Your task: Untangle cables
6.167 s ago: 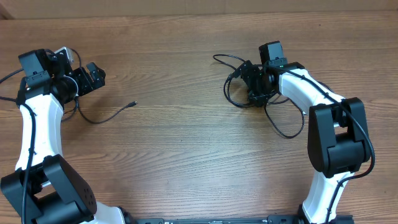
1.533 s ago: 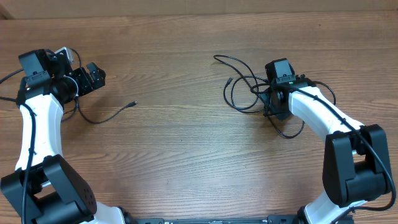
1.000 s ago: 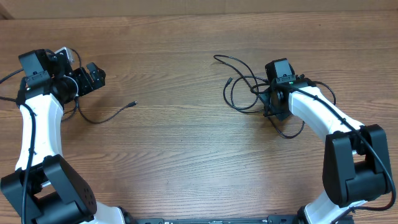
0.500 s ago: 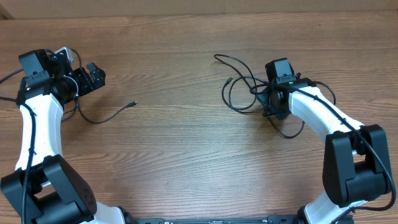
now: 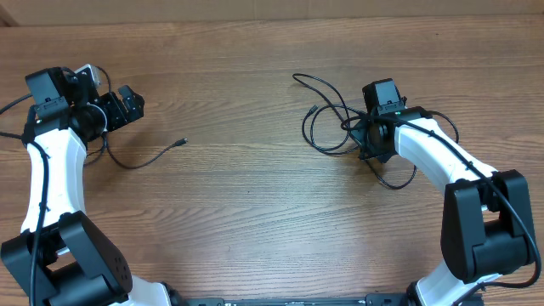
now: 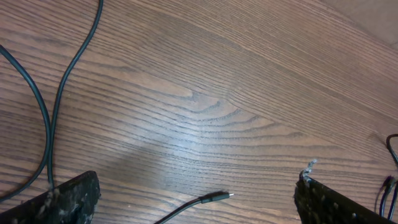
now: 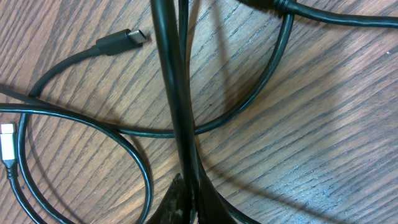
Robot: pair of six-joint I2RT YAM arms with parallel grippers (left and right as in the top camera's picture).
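Note:
The tangled cables (image 5: 327,127) lie in loose black loops at the table's right. My right gripper (image 5: 371,140) sits at their right edge. In the right wrist view this gripper (image 7: 189,186) is shut on one black cable strand (image 7: 173,93) that runs straight up from the fingertips. Other strands cross under it, with a dark plug (image 7: 121,41) and a silver plug (image 7: 7,143) lying free. A separate cable (image 5: 149,157) lies at the left. Its plug (image 6: 214,198) rests on the wood well below the wide-open fingers (image 6: 62,199) of my left gripper (image 5: 127,106), touching neither.
The wooden table's far edge (image 5: 255,21) runs along the top. Both arm bases stand at the near edge, left (image 5: 68,263) and right (image 5: 476,246). A thicker arm wire (image 5: 10,106) trails off at the far left.
Over the six seconds, my right gripper moved right with its strand and the loops spread out. In the last second the loop crept slightly left. The left arm stayed still.

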